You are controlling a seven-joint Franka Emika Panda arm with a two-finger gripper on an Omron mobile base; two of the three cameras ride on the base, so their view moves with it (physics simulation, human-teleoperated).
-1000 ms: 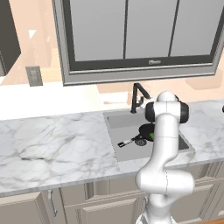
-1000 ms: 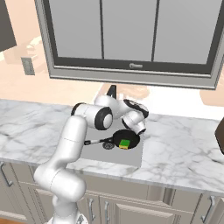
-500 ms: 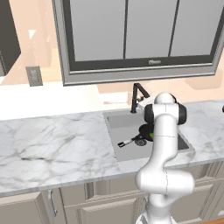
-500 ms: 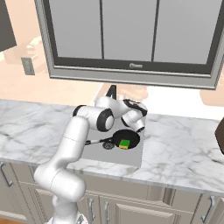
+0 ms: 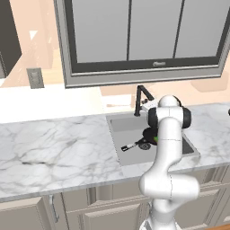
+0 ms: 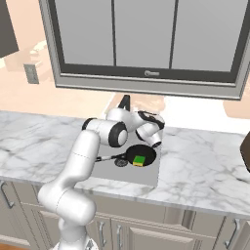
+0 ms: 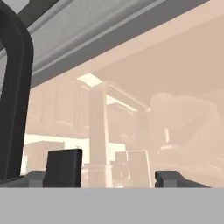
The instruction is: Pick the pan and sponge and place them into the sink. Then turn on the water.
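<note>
We're sitting on the last step here, by our reading: the pan (image 6: 141, 155) is lying down in the sink (image 5: 117, 125), below the gripper (image 6: 155, 141), with the sponge (image 6: 139, 159) resting green-side-up inside its bowl, so both placements are looking done. The pan's handle is pointing away to the arm's left, toward the drain side of the basin.

So we're going for the water now. The gripper is hanging just above the basin's back rim, close beside the faucet (image 5: 140, 97), and in the hand view a thick dark curved bar (image 7: 17, 87) is looming up the left edge right next to our fingertips (image 7: 64, 168). We're guessing that's part of the faucet, though it's too close to be sure. The jaws are standing well apart with nothing between them; we're holding nothing.

No stream is showing from the spout, so the tap is looking untouched. The next move, as we're judging it, is asking for a short sideways shift to bring the fingers against the faucet's lever, then a push or swing to open it. The risk is nudging the spout instead of the lever.

As for writing: we're spotting a small pale mark on the window frame (image 6: 152, 73) above and behind the hand, but it's far too tiny to read. No other labels are showing.
</note>
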